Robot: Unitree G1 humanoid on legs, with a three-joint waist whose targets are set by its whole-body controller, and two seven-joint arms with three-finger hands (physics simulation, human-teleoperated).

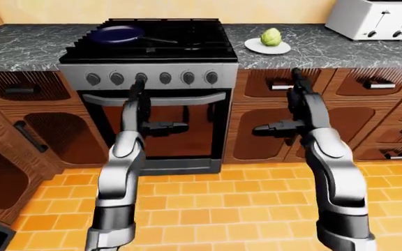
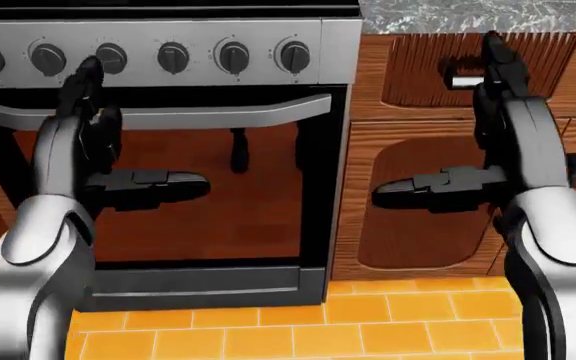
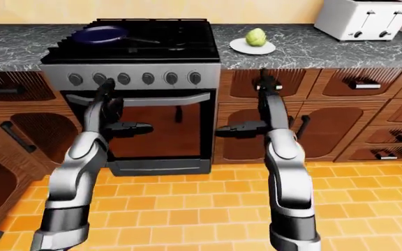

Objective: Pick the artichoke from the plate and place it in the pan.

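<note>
A green artichoke (image 1: 271, 36) sits on a white plate (image 1: 266, 48) on the grey counter, right of the stove, in the left-eye view. A dark blue pan (image 1: 116, 34) stands on the stove's upper-left burner, handle pointing right. My left hand (image 1: 147, 107) and right hand (image 1: 285, 107) are raised before the oven and cabinets, well short of the counter. Both are open and empty, fingers up and thumbs pointing inward.
A black stove (image 1: 152, 39) with a row of knobs (image 1: 152, 78) and an oven door is straight on. A white toaster (image 1: 374, 18) stands at the counter's top right. Wooden cabinets (image 1: 369, 104) flank the oven. Orange tiled floor (image 1: 208, 209) lies below.
</note>
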